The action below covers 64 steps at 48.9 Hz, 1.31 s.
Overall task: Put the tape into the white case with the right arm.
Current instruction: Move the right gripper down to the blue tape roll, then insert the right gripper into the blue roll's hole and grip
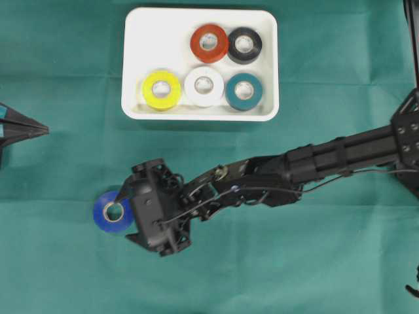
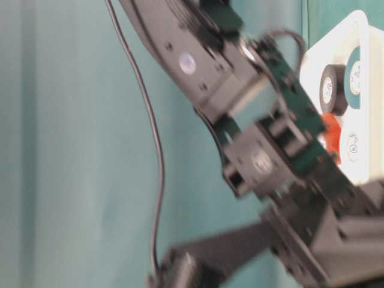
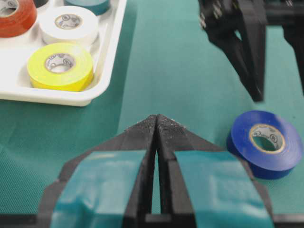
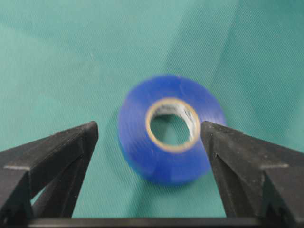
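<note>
Right pincer (image 4: 149, 137) spread wide, blurred blue tape (image 4: 171, 127) flat between its tips, ungripped. Left pincer (image 3: 156, 124) closed. White case (image 1: 141, 29) near bench's far edge.

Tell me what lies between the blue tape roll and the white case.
Only bare green cloth separates the blue tape roll from the shallow white plastic case, clearest in the overhead view.

bare cloth (image 1: 275, 268) around blue tape (image 1: 111, 211), case (image 1: 141, 39) well apart
</note>
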Each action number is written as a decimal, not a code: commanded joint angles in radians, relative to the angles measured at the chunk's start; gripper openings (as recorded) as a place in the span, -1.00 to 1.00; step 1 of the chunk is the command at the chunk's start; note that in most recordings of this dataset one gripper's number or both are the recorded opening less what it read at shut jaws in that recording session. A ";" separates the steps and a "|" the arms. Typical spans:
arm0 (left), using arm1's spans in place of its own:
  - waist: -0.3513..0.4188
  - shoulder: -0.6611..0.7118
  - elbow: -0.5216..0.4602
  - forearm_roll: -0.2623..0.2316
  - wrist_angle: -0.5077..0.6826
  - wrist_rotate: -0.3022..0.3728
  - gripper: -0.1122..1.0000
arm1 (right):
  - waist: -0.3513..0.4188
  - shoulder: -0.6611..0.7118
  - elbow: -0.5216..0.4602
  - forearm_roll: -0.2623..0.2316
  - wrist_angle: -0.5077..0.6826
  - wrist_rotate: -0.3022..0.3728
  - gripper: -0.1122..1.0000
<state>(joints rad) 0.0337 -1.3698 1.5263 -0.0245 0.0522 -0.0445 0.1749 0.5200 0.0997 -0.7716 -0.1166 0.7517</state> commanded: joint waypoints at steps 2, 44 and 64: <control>0.003 0.006 -0.011 -0.002 -0.005 0.000 -0.79 | 0.011 0.003 -0.067 -0.002 0.032 0.003 0.39; 0.002 0.006 -0.009 -0.002 -0.005 0.000 -0.79 | 0.055 0.098 -0.176 0.048 0.199 0.121 0.37; 0.003 0.006 -0.009 0.000 -0.005 0.000 -0.79 | 0.058 0.120 -0.219 0.092 0.324 0.141 0.37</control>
<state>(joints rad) 0.0337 -1.3698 1.5294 -0.0245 0.0522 -0.0445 0.2347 0.6550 -0.0982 -0.6949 0.1994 0.8897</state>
